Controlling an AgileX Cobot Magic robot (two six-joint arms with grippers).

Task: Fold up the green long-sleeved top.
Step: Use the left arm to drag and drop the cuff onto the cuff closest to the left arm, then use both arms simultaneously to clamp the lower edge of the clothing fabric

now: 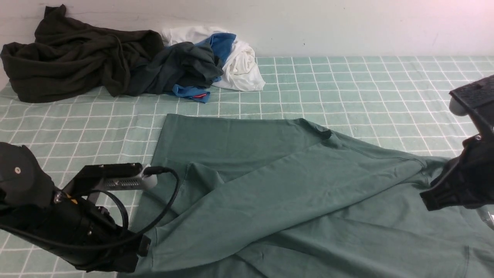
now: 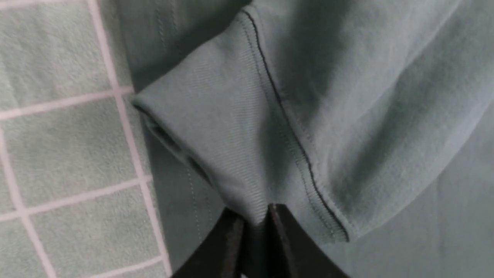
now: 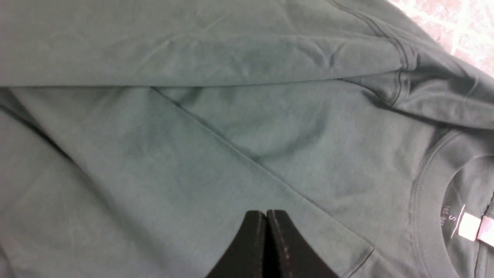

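Observation:
The green long-sleeved top [image 1: 239, 143] lies spread on the checked green cloth [image 1: 366, 88]. One sleeve [image 1: 270, 193] lies slantwise across the body toward the near left. My left gripper [image 1: 143, 244] is at that sleeve's end. In the left wrist view it [image 2: 254, 221] is shut on the sleeve's ribbed cuff [image 2: 227, 154], which bunches up from the jaws. My right gripper [image 1: 429, 201] is over the top's right part. In the right wrist view it [image 3: 266, 217] is shut with nothing between the jaws, high above the fabric, near the collar and its white label [image 3: 469, 226].
A pile of other clothes lies at the back left against the wall: a dark garment [image 1: 73, 58], a dark grey one [image 1: 181, 65], and blue and white ones [image 1: 241, 63]. The checked cloth shows bare at the back right and far left.

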